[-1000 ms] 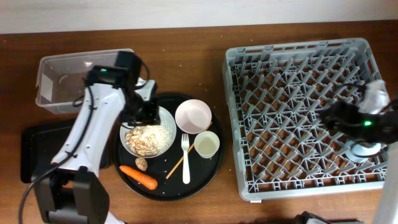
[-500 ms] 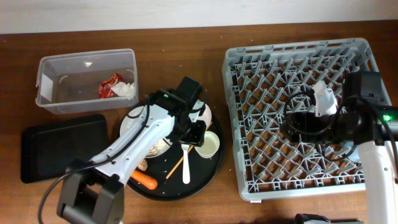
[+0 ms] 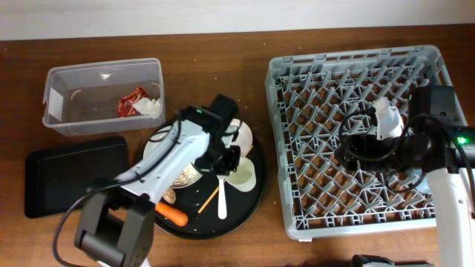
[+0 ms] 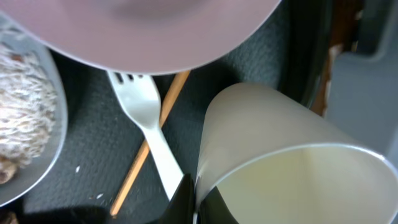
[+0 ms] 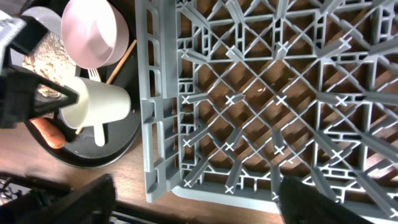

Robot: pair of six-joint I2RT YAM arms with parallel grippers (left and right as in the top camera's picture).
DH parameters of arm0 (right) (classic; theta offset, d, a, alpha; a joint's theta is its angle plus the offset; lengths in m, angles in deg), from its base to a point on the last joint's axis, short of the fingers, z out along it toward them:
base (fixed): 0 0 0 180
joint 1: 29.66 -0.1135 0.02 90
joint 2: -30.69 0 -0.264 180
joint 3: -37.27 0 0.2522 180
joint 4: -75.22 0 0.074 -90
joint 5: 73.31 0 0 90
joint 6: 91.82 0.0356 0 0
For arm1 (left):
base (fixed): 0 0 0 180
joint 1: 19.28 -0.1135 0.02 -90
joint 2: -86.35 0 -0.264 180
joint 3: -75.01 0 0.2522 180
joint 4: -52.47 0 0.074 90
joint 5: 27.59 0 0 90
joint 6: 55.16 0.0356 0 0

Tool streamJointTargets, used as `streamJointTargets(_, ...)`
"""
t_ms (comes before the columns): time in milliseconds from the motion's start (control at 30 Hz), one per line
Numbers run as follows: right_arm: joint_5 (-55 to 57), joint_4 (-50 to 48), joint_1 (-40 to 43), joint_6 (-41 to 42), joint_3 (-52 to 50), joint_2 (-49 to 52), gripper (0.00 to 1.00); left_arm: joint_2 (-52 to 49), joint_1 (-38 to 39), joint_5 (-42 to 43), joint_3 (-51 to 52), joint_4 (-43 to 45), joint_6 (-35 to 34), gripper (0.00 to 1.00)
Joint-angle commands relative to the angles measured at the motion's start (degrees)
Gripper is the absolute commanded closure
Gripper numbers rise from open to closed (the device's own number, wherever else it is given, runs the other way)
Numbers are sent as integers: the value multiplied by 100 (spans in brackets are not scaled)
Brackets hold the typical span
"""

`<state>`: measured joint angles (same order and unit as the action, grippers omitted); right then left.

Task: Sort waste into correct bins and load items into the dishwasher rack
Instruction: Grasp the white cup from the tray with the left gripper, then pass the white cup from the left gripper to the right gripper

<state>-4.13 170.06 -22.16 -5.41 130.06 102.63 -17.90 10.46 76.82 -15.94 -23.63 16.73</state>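
1. Our left claw (image 3: 228, 158) is clamped on the rim of the whitish cup (image 3: 243, 173), which is tilted over the round tray (image 3: 251, 204).
2. We lift clear of the bowl (image 5: 93, 34) and fork (image 3: 221, 199), then cross to the rack (image 3: 297, 219).
3. Our right claw (image 3: 361, 150) hangs apart over the rack.

Dark wooden table (image 3: 223, 59), pale wall (image 3: 223, 15) behind

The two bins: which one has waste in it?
The clear plastic tub: a red wrapper and a white tissue wad lie inside it. The shallow black tray beside it looks bare.
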Motion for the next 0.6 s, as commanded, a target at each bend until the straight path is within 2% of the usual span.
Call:
streamJointTargets(0, 52, 11, -48, -72, 74, -7, 7, 424, -387, 1084, -555, -33, 586, 100)
streamJointTargets(67, -223, -81, -48, -361, 74, 61, 6, 702, -793, 2677, -741, 203, 1252, 100)
streamJointTargets(100, -730, -203, -48, -557, 74, 125, 6, 831, -1043, 4068, -741, 507, 1683, 100)
streamJointTargets(200, -2459, -409, -48, -1475, 74, 330, 6, 848, -1349, 5751, -739, 1019, 1843, 100)
streamJointTargets(300, -4238, -389, -48, -2376, 74, 588, 6, 848, -1414, 6024, -739, 1123, 1840, 100)
streamJointTargets(367, -5018, -393, -55, -2667, 74, 686, 6, 848, -1414, 6275, -739, 1137, 1840, 100)
streamJointTargets(567, -5311, -691, -887, -2918, 74, 719, 5, 848, -1410, 6422, -739, 1137, 1707, 100)
